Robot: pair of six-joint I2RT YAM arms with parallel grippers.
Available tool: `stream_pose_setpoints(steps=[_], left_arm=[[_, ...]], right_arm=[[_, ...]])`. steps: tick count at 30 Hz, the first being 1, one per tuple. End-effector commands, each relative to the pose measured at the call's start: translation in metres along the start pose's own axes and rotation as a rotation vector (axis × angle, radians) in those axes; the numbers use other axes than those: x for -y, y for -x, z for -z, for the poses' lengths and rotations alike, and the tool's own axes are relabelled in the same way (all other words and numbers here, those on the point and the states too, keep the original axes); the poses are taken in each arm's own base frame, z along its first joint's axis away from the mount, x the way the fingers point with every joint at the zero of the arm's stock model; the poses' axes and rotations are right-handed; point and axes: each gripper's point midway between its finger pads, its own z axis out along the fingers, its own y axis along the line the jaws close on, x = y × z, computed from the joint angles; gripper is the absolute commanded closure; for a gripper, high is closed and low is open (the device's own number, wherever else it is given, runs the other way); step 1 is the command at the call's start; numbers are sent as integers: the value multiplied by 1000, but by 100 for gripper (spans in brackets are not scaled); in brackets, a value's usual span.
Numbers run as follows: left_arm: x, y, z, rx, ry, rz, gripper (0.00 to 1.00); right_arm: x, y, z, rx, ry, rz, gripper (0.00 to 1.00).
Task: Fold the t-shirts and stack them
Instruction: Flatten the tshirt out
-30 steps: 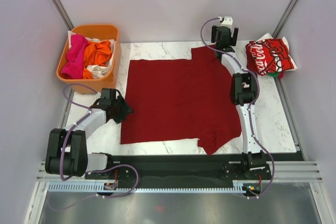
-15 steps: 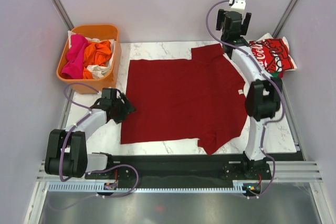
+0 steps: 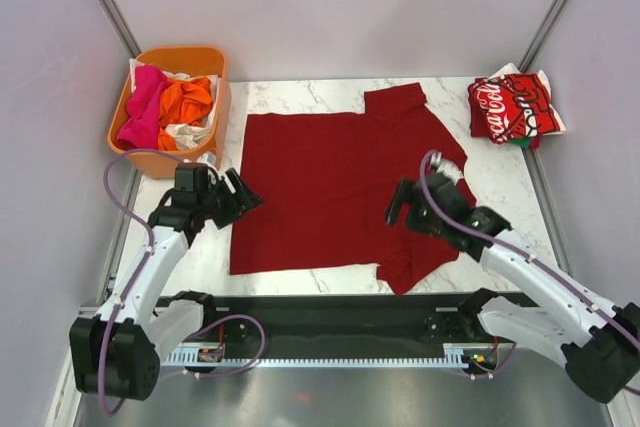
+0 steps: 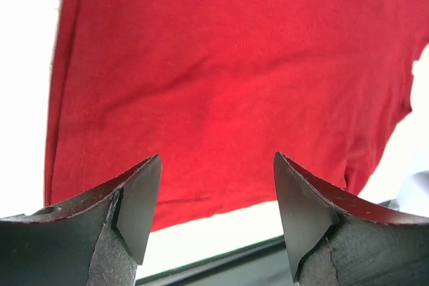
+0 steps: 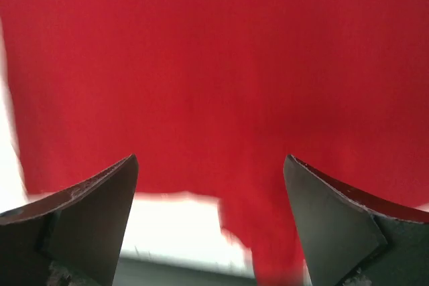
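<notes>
Operator: Status?
Technician: The dark-red t-shirt (image 3: 340,192) lay flat at mid-frame on the table (image 3: 520,187). The left end effector (image 4: 214,165) sat at its left edge, the right end effector (image 5: 211,165) over its lower right. Both gaped, empty.
Operator: Recommended procedure?
Technician: Each probably needed to pinch one edge cleanly and lift in step.
Operator: View differences?
Technician: Only the top camera showed the folded Coca-Cola t-shirt (image 3: 512,107), upper right. The wrist cameras confirmed the empty gaps.
</notes>
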Motion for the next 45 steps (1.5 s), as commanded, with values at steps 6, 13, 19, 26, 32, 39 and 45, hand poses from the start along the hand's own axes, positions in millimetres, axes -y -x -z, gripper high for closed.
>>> stream_pose_setpoints(steps=[6,13,19,26,32,39,45], left_arm=[[25,-1,51,17,-86,-152,23],[20,0,53,26,-57,-168,23],[18,1,54,39,-47,-167,23],[16,3,54,47,-34,-164,23],[14,3,52,47,-22,-147,23],[13,-10,51,2,-24,-53,23],[13,-26,49,-49,-54,11,23]], right_arm=[[61,-127,45,-274,-226,-142,7],[65,-178,31,-381,-189,-155,31],[65,-192,22,-404,-210,-93,40],[67,-200,16,-415,-204,-84,59],[78,-189,36,-404,-235,-71,100],[86,-162,76,-368,-248,-104,100],[79,-153,84,-367,-241,-97,17]])
